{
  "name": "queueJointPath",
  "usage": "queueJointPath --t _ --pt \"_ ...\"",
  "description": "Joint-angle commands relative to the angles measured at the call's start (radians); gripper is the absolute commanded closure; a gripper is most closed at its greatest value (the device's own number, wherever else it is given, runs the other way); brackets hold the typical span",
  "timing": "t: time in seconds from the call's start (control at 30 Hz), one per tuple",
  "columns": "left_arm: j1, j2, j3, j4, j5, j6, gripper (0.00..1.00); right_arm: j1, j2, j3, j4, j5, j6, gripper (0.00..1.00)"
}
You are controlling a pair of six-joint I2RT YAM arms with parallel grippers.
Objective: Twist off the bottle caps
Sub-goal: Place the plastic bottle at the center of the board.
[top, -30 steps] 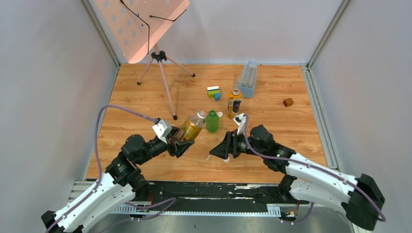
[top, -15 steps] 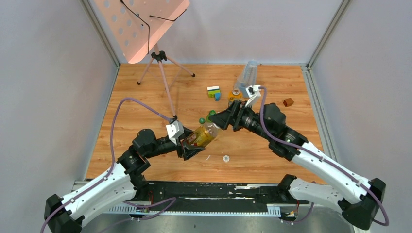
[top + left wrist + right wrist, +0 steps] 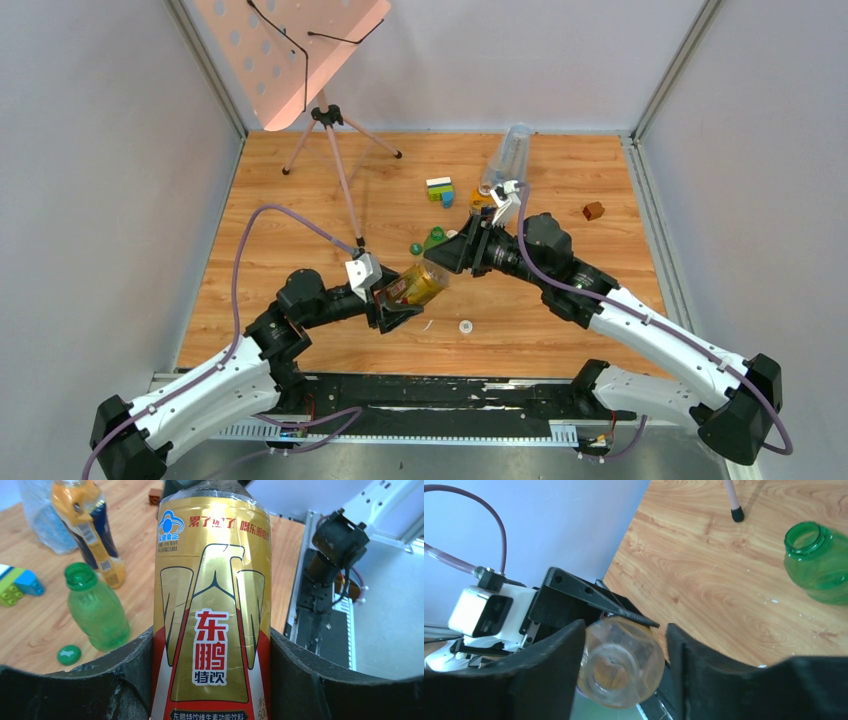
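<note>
My left gripper (image 3: 405,295) is shut on the body of the amber bottle with the red and gold label (image 3: 212,605), holding it tilted above the table. The bottle's mouth (image 3: 616,672) is open, with no cap on it. My right gripper (image 3: 447,258) is partly open at that bottle's shoulder, one finger (image 3: 559,655) on each side. The green bottle (image 3: 437,238) stands uncapped, its green cap (image 3: 415,248) beside it. A white cap (image 3: 465,326) lies on the table in front. The yellow-label amber bottle (image 3: 90,530) stands behind, largely hidden by my right arm in the top view.
A tall clear container (image 3: 508,155) stands at the back, with toy bricks (image 3: 440,190) to its left. A reddish-brown block (image 3: 593,211) lies at the right. A tripod stand (image 3: 335,165) with a pink perforated board rises at the back left.
My right gripper left the near middle of the table, where a white cap now lies, and moved to the held bottle's top. My left arm shifted the bottle right.
</note>
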Motion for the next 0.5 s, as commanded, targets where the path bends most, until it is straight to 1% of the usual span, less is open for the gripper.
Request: queueJointPath --t 0.0,0.07,0.1,0.17,0.23,0.27,0.33,0.37,0.4,0.47 --pt "0.002 -0.013 0.006 0.104 -0.051 0.013 0.65 -0.001 -0.028 -0.027 0.018 -0.020 0.018 0.34" --pt "0.002 -0.013 0.006 0.103 -0.053 0.012 0.65 -0.001 -0.049 -0.042 0.024 0.012 0.023 0.35" --pt "0.002 -0.010 0.008 0.102 -0.052 0.011 0.65 -0.001 -0.055 -0.048 0.027 0.024 0.019 0.37" --pt "0.002 -0.006 0.008 0.103 -0.050 0.009 0.65 0.000 -0.070 -0.051 0.029 0.041 0.014 0.48" --pt "0.002 0.000 0.007 0.107 -0.056 0.006 0.65 -0.001 -0.077 -0.053 0.033 0.040 0.010 0.65" --pt "0.002 0.001 0.006 0.109 -0.059 0.005 0.65 -0.002 -0.079 -0.054 0.034 0.039 0.011 0.69" --pt "0.002 0.007 0.005 0.110 -0.072 0.002 0.64 -0.001 -0.081 -0.054 0.034 0.032 0.014 0.69" --pt "0.002 0.008 0.004 0.111 -0.087 0.000 0.64 -0.001 -0.080 -0.055 0.035 0.025 0.013 0.67" --pt "0.002 0.008 0.004 0.113 -0.098 -0.004 0.62 -0.002 -0.078 -0.056 0.035 0.019 0.014 0.63" --pt "0.002 0.006 0.002 0.121 -0.121 -0.007 0.62 -0.002 -0.076 -0.057 0.034 0.009 0.015 0.46"
